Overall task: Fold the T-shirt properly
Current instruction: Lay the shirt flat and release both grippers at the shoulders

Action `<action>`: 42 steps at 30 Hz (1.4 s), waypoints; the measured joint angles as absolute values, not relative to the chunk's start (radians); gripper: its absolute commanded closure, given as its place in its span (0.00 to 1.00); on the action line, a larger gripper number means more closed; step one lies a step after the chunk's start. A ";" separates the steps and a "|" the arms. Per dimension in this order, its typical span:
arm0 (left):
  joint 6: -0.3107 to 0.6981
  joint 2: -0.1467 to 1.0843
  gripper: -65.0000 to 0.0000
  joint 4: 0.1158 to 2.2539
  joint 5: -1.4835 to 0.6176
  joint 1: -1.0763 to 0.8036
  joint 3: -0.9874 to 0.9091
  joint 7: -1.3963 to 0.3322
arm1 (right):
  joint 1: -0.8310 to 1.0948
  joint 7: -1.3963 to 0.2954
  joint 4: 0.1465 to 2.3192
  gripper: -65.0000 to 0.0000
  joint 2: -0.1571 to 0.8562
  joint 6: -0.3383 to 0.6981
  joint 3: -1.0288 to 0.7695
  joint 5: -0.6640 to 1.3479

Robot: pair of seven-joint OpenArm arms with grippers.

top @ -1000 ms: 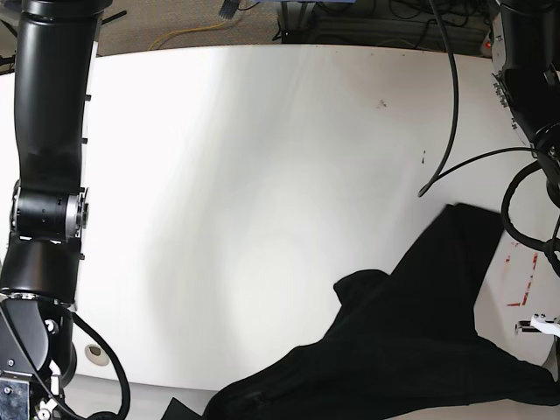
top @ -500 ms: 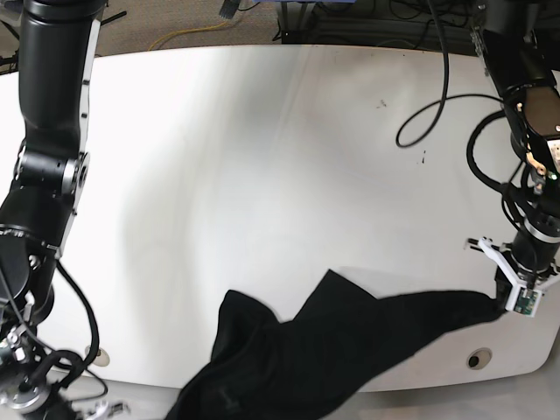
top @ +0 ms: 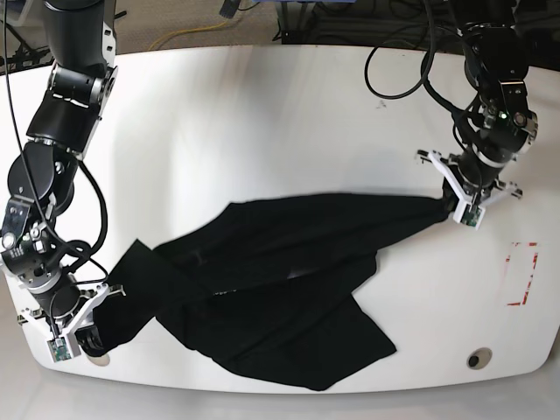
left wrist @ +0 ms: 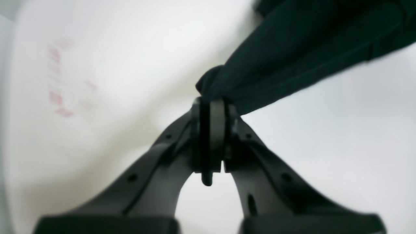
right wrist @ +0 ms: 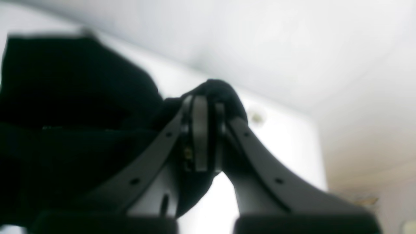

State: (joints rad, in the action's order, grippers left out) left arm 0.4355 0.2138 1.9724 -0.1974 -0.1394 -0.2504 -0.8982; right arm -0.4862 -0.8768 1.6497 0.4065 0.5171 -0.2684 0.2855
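Observation:
The T-shirt (top: 280, 280) is a black cloth, pulled out in a long crumpled band over the front half of the white table (top: 262, 131); no print shows. My left gripper (top: 452, 208) at the right is shut on one end of it, and the left wrist view shows cloth (left wrist: 292, 48) bunched at the closed tips of that gripper (left wrist: 213, 104). Near the front left corner, my right gripper (top: 86, 338) is shut on the other end. In the right wrist view the fabric (right wrist: 65, 97) wraps over the closed right gripper (right wrist: 203, 100).
Red marks (top: 522, 273) sit on the table at the right, with a round hole (top: 477, 359) near the front right edge. Black cables (top: 398, 66) hang over the back right. The table's front edge runs just below the right gripper.
Both grippers have come down and toward the back, still well above the table, drawing the T-shirt with them. It is now held up stretched between them instead of hanging off the front.

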 measured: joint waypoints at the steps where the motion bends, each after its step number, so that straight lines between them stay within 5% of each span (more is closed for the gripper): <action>1: 0.436 0.210 0.99 1.972 -0.198 -0.157 -0.250 -0.896 | -0.465 -0.876 1.650 1.00 0.400 0.515 -0.286 0.281; 25: 0.432 0.171 1.00 1.972 -0.197 -0.538 -0.221 -0.889 | -0.067 -0.868 1.654 1.00 0.255 0.551 -0.586 0.275; 42: 0.540 0.105 0.94 1.976 -0.193 -0.715 -0.279 -0.806 | 0.020 -0.871 1.652 1.00 0.212 0.608 -0.663 0.275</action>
